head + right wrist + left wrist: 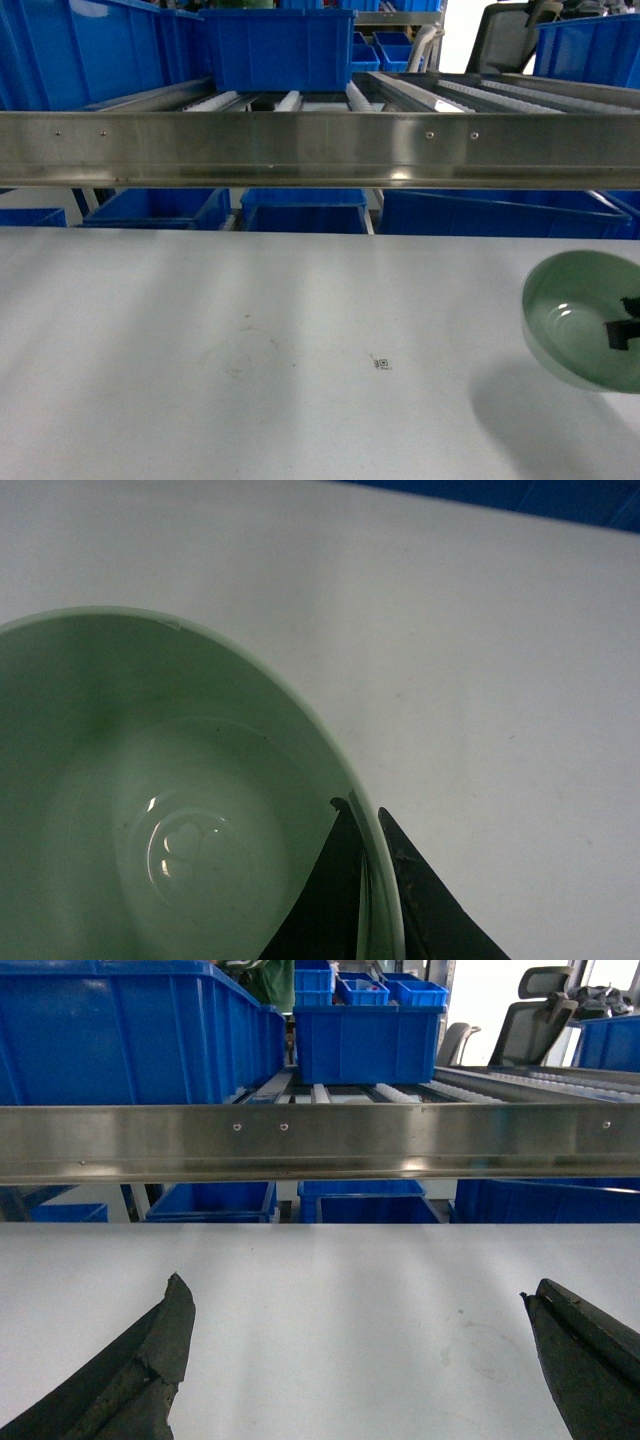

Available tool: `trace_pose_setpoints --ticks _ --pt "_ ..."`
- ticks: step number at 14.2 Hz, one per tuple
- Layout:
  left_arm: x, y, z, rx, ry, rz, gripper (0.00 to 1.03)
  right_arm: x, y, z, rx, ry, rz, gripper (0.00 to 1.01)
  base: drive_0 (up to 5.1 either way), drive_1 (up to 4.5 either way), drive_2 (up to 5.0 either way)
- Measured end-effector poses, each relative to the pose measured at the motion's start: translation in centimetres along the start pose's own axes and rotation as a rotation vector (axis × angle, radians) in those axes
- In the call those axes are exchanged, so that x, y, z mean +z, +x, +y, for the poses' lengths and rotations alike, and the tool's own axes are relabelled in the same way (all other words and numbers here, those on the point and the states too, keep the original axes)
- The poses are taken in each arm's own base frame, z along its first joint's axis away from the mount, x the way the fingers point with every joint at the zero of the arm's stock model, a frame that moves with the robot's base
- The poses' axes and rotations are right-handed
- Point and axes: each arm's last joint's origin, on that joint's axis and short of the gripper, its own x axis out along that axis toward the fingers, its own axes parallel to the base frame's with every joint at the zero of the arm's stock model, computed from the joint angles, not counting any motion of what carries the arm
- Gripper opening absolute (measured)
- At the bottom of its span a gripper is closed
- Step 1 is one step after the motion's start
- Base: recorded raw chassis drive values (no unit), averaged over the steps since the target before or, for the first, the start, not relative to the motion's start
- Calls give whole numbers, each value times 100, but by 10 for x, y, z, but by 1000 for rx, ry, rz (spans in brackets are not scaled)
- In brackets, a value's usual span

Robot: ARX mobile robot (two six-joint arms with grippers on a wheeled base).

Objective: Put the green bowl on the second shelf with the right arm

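2 right fingers (345,880) pinching green bowl (170,810) rim, left fingers (150,1360) wide

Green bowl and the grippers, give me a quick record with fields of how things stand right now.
bowl: small round pale green plastic bowl, empty, at the right edge of the head view
bowl hold: right gripper shut on its rim, one finger inside, one outside
bowl height: shadow on the flat white tabletop suggests it is lifted
left gripper: open, holding nothing, above the tabletop
shelf: shiny steel rack level beyond the table, bowl not yet on it
on shelf: deep blue plastic bin
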Motion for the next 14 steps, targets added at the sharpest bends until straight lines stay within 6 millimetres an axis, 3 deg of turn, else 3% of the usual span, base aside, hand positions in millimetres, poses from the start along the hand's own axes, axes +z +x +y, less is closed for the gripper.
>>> trace_pose_setpoints --ticks 7,12,13,14 --pt "0 0 0 0 0 0 98 41 -109 -1 -34 24 -324 2 0 0 0" --pt "0 0 0 0 0 0 98 40 -177 -10 -85 63 -435 2 0 0 0" --pt "0 0 0 0 0 0 98 41 -196 -8 -76 62 -476 2 0 0 0" --pt "0 0 0 0 0 0 98 40 -203 -4 -57 52 -490 2 0 0 0"
